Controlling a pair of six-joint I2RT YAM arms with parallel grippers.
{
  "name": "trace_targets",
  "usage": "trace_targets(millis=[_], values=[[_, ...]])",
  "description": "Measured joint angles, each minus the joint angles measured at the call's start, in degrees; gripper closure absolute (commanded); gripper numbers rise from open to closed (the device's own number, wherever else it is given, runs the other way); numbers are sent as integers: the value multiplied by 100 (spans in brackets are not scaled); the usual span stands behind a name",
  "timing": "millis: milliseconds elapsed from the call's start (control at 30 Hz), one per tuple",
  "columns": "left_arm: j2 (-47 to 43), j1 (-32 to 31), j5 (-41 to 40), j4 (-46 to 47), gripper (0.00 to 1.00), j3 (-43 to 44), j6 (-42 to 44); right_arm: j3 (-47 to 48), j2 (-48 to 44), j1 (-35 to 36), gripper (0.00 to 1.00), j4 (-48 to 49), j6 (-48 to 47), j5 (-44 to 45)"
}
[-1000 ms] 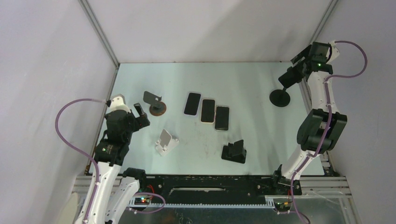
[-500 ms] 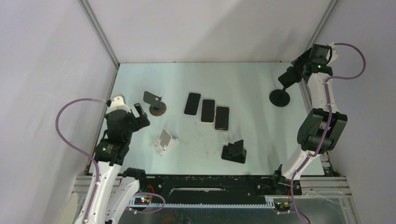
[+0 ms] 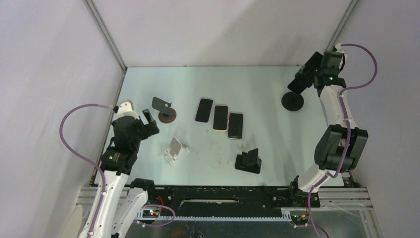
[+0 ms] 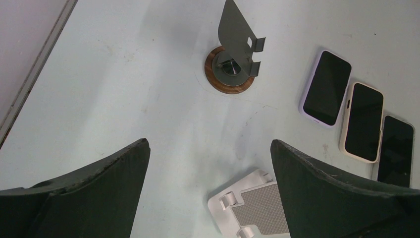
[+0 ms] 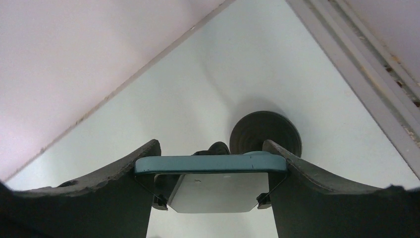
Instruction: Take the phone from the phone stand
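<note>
Three walls [image 3: 223,29] enclose pale table [image 3: 257,89]; right hand [image 5: 211,153] pinches phone [image 5: 213,164]; left hand [image 4: 209,145] spread.

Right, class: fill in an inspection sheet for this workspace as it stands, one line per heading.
Surface: pale table, lightly scuffed.
Job's things: teal phone at the cradle of the black round-base stand.
Clutter: three phones flat in a row; wooden-base stand; white stand; black stand.
Grippers: right gripper shut on the teal phone; left gripper open above the table.
Cables: purple cables loop off each arm, clear of the table.
Surroundings: plain walls, metal frame posts.
</note>
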Motion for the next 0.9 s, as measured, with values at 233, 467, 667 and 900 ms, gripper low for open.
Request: trace_targets(millis=[233, 467, 667, 900], values=[[7, 0, 2, 26, 0, 0, 0, -426, -713, 317, 100, 107, -402, -772], [2, 0, 17, 76, 0, -7, 31, -468, -1458, 946, 100, 221, -1051, -1235], [-20, 0, 4, 85, 0, -7, 44, -518, -2033, 2367, 100, 140, -1694, -1419], [-68, 0, -177, 83, 0, -7, 44, -710, -2544, 3674, 100, -214, -1860, -1606]])
